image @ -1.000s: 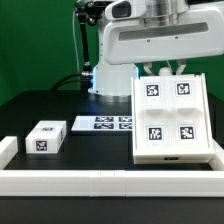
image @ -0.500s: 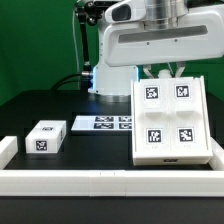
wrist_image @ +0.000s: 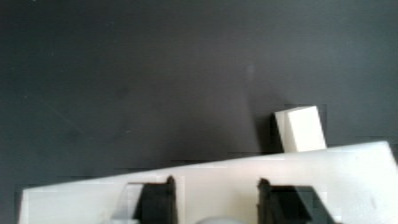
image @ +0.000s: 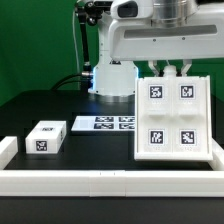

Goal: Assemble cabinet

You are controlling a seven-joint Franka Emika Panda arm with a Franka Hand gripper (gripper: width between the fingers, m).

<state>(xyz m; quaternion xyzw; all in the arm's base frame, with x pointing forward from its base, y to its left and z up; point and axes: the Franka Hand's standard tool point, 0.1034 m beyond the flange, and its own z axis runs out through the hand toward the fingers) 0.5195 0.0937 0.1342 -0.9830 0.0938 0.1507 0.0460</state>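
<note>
Black table (image: 40,105) under everything. My gripper (image: 170,70) narrow, fingers (wrist_image: 157,200) pinching round white knob on top of cabinet (image: 175,118) (knob between them in wrist view). Cabinet at exterior view's right, four tags showing, held short of front rail. Marker board (image: 100,123) just beside it; small block (image: 45,137) well apart, exterior view's left.

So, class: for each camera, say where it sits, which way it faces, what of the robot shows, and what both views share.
Exterior view: off the arm, facing the robot across the table; sees the cabinet, small white block and marker board; arm and gripper show.
Wrist view: on the wrist, looking past the fingers onto the cabinet's edge and dark table; only fingers show.
Shared: gripper and cabinet.
</note>
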